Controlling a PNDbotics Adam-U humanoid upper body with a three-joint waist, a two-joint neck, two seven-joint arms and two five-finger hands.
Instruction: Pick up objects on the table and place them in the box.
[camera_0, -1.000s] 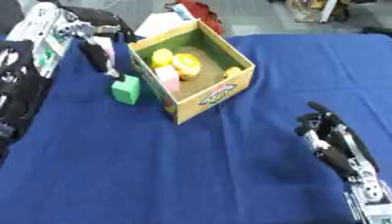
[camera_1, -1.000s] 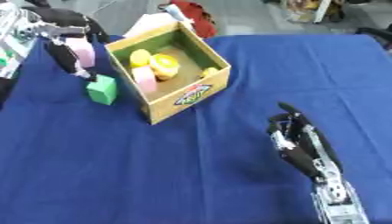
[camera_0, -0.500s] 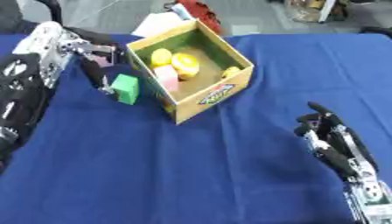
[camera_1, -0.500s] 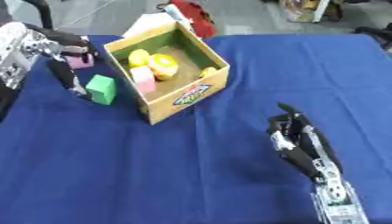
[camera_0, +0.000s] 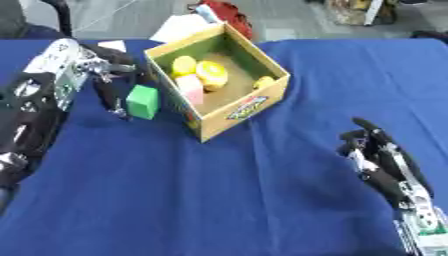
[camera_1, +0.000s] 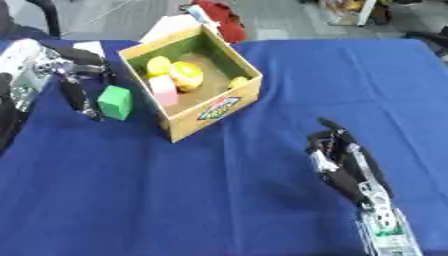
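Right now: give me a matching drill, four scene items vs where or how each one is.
Items:
1. green block
2. pink block
3. left hand
4. right hand

Places:
A. idle, fingers up, lower right
B. inside the box
C. on the blue cloth, just left of the box
D. beside the green block, on its left

Pairs: 1-C, 2-B, 3-D, 4-A

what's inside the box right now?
The box holds a pink block, two yellow round pieces and a small yellow thing by the right wall. The near wall hides part of the floor.
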